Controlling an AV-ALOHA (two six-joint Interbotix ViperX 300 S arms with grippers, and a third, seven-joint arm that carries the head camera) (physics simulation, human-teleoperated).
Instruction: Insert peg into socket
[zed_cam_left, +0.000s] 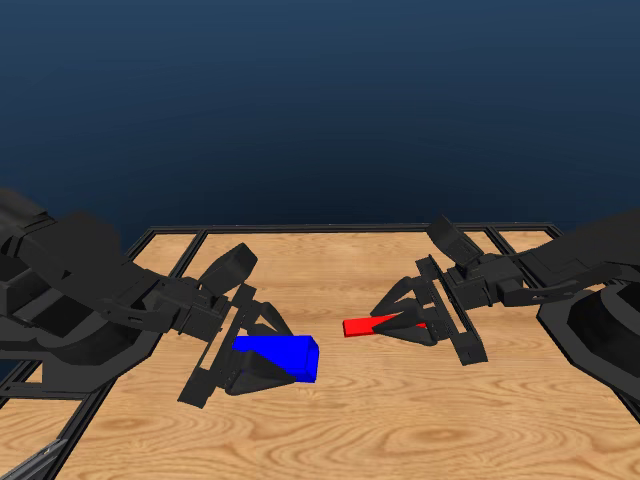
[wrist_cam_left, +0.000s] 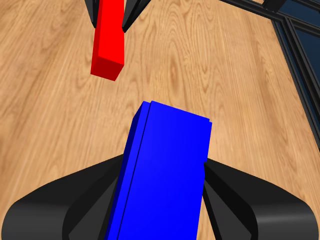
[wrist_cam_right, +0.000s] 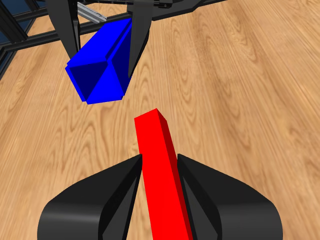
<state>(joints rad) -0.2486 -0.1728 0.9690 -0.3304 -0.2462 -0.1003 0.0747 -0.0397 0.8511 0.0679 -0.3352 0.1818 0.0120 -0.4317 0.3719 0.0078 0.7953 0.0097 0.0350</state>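
Note:
My left gripper (zed_cam_left: 262, 358) is shut on the blue socket (zed_cam_left: 280, 356), held above the table at centre left; its open end faces right. The right gripper (zed_cam_left: 408, 322) is shut on the slim red peg (zed_cam_left: 362, 326), whose free end points left toward the socket. A small gap separates peg tip and socket, and the peg sits a little higher in the head view. The left wrist view shows the socket (wrist_cam_left: 165, 175) between my jaws with the peg (wrist_cam_left: 109, 40) ahead and off to one side. From the right wrist, the peg (wrist_cam_right: 160, 170) points toward the socket's hollow end (wrist_cam_right: 102, 70).
The wooden table (zed_cam_left: 400, 430) lies beneath both arms, bordered by a black frame (zed_cam_left: 330, 229) at the back and left edge. Both arm bodies flank the middle, left arm (zed_cam_left: 80, 300) and right arm (zed_cam_left: 580, 290).

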